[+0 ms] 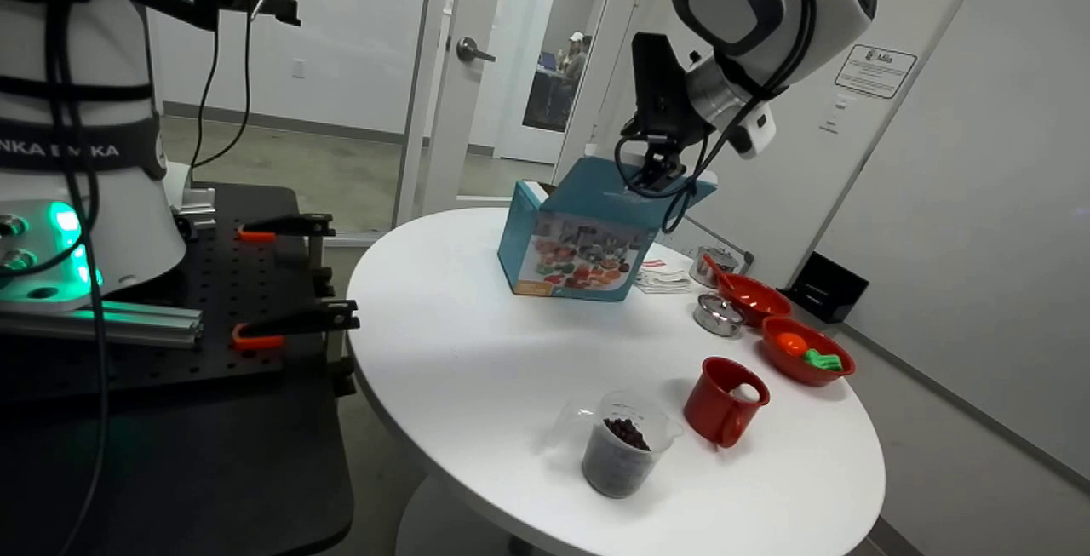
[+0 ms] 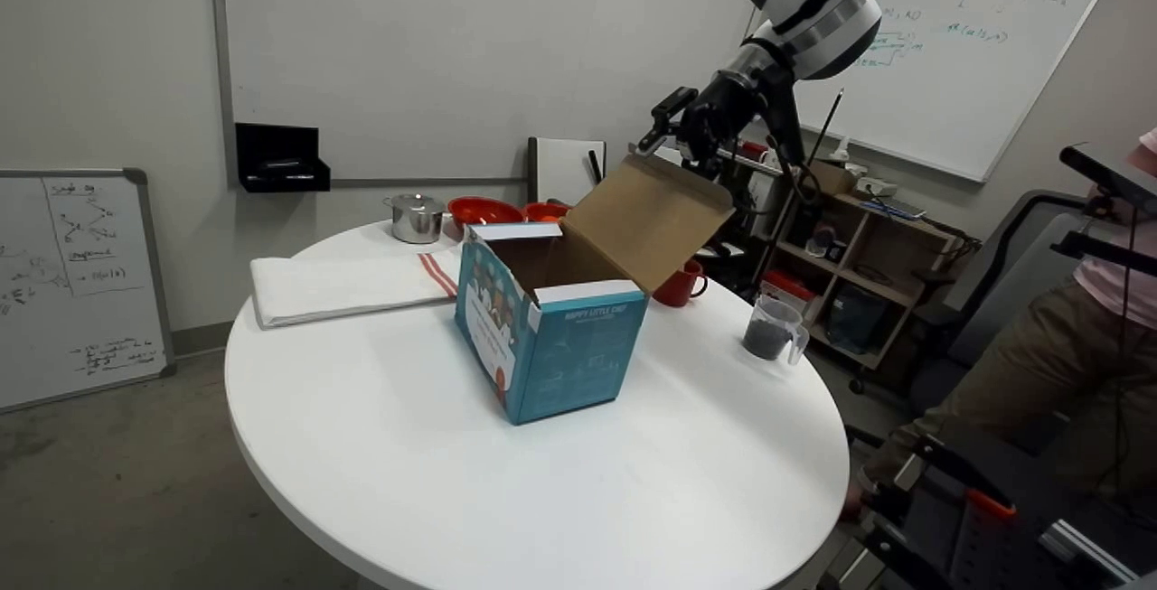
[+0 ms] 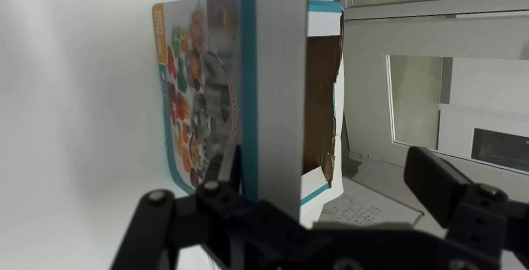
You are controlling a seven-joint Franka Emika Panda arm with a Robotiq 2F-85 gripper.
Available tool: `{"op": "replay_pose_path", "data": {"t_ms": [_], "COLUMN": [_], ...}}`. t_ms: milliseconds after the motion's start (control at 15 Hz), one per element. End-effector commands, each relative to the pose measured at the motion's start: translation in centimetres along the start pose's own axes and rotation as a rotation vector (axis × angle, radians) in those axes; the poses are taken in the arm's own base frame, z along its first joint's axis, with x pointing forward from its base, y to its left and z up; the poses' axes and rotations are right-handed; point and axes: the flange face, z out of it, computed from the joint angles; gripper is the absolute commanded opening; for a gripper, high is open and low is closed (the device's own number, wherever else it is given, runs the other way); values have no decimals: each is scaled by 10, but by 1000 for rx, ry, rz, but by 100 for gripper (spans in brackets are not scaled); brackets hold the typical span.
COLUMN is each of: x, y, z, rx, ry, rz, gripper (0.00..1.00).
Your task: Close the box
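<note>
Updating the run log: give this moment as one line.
box: not yet closed; lid: raised; tool: open, lid edge between jaws; contact: unclear

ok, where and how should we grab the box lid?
Likely the free edge of the lid, from above, claw straddling it. In both exterior views the flat lid slants up and outward from the box, leaving that edge exposed; in the wrist view it shows between the open jaws.
</note>
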Motion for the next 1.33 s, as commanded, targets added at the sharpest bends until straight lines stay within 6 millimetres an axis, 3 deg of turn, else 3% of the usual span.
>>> {"op": "replay_pose_path", "data": {"t_ms": [0,733,1000,1267], "x": [-11,-8,-13,-17], "y": [-28,-129,-152,-164], "z": [10,83,96,94], "rx": [-41,-176,-196,-180], "ry": [18,38,53,59], "rz": [-1,-10,-13,-3], "gripper": [100,100,100,100]}}
